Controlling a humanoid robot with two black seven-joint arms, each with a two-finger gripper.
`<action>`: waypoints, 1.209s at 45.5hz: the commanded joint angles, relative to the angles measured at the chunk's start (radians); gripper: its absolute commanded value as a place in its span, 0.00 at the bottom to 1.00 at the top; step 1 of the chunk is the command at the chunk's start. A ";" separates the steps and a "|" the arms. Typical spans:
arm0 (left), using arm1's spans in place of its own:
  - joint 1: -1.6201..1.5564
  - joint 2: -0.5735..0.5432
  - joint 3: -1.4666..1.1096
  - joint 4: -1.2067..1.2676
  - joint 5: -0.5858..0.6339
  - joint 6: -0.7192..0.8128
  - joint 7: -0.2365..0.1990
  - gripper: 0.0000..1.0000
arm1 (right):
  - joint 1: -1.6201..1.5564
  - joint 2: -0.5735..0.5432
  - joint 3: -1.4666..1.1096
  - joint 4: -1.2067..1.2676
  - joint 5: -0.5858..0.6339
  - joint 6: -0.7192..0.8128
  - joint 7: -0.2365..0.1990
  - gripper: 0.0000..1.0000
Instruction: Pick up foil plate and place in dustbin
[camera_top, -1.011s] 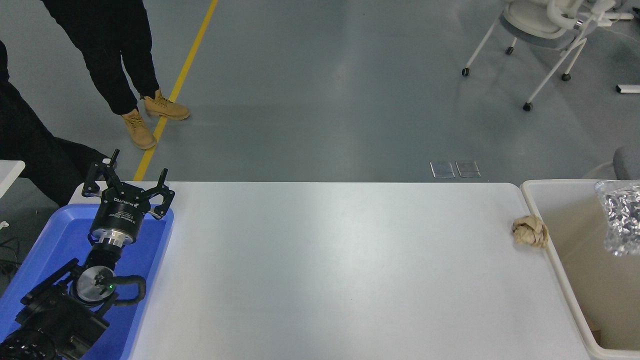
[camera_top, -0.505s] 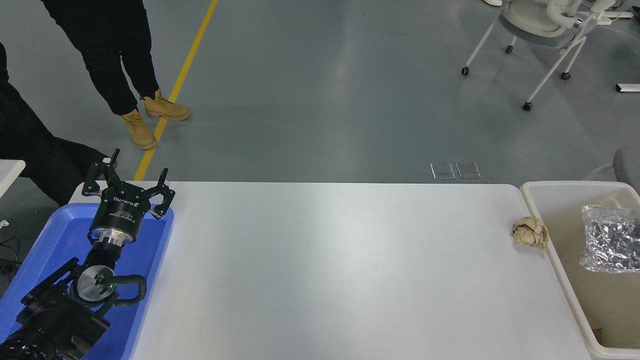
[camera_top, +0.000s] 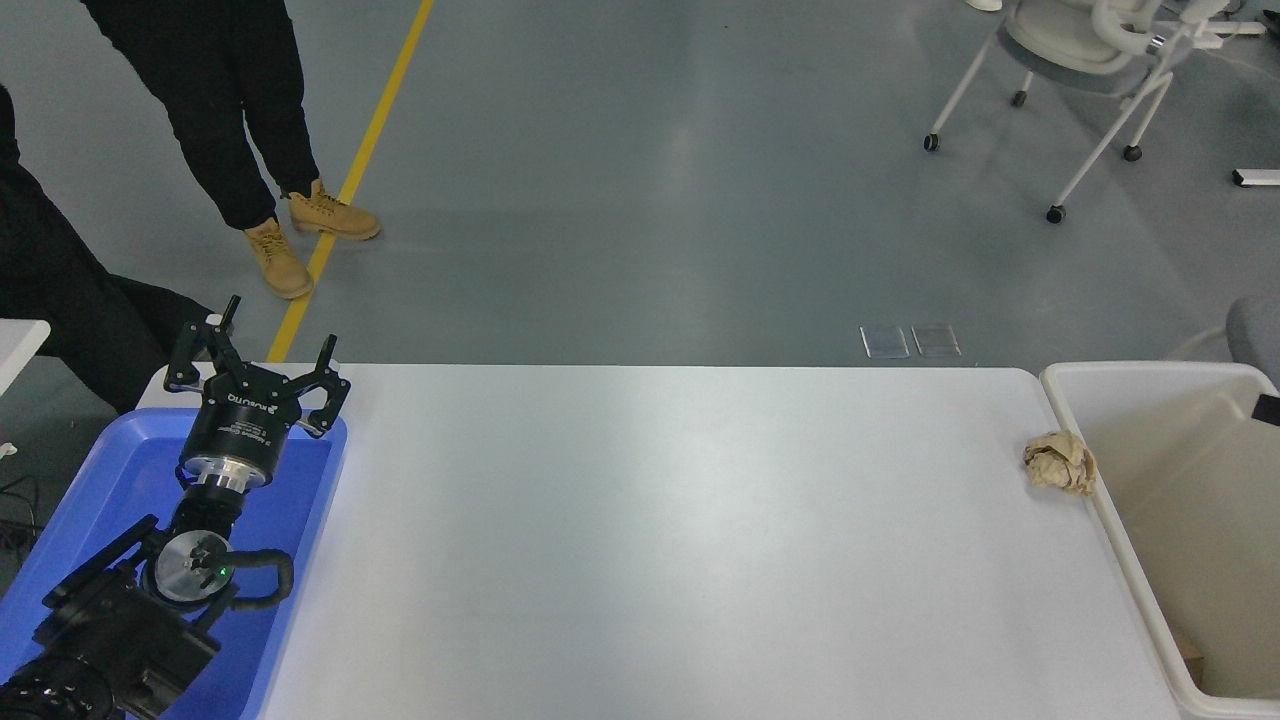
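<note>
The dustbin (camera_top: 1120, 540) is a large off-white bin with a beige inside, standing against the table's right end. The foil plate does not show anywhere; the visible part of the bin's inside holds no foil. A small black part (camera_top: 1268, 408) pokes in at the right edge over the bin, probably my right arm; its state cannot be read. My left gripper (camera_top: 262, 368) is parked open and empty over the blue tray (camera_top: 120, 470) at the lower left.
A crumpled tan paper wad (camera_top: 1060, 462) lies on the white table (camera_top: 680, 540) right beside the bin's rim. A person's legs in tan boots (camera_top: 275, 262) stand on the floor at the far left. A wheeled chair (camera_top: 1090, 60) stands at the far right.
The foil plate hung high over the bin at the right edge, dropped lower into it, and is now gone from sight. The left arm has not moved.
</note>
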 joint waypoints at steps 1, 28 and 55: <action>0.001 0.000 0.002 0.000 0.000 0.000 0.000 1.00 | 0.300 0.080 -0.005 0.258 -0.005 0.081 -0.004 1.00; 0.002 0.000 0.001 0.001 0.000 0.000 -0.002 1.00 | 0.819 0.293 0.015 0.872 0.118 0.457 -0.038 1.00; 0.002 -0.002 -0.002 0.002 0.000 0.002 -0.002 1.00 | 1.011 0.422 -0.048 0.996 0.319 0.549 -0.038 1.00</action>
